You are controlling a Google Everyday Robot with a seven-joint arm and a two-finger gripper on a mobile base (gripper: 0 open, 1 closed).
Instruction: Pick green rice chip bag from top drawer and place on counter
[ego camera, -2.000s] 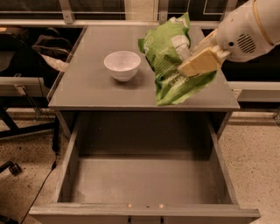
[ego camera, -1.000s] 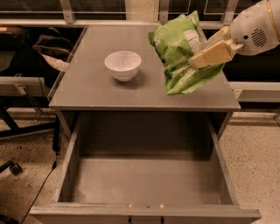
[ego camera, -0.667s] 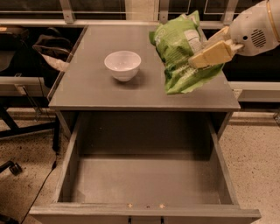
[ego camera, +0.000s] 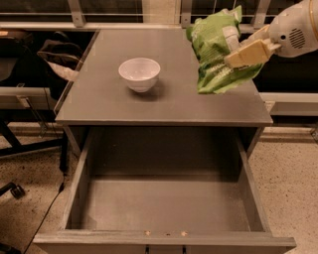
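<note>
The green rice chip bag (ego camera: 213, 54) hangs upright over the right side of the counter (ego camera: 149, 104), its lower end clear above the top. My gripper (ego camera: 238, 57) comes in from the upper right and is shut on the bag's right side with its cream fingers (ego camera: 247, 53). The top drawer (ego camera: 164, 203) is pulled fully open below the counter, and its grey floor is bare.
A white bowl (ego camera: 139, 74) stands on the counter, left of the bag. A dark chair and bag (ego camera: 44, 54) sit to the left of the cabinet. A metal railing (ego camera: 149, 12) runs behind the counter. Speckled floor lies on both sides.
My gripper has carried the bag back and to the right, from the counter's front right to farther back over its right side. The bowl and drawer have not moved.
</note>
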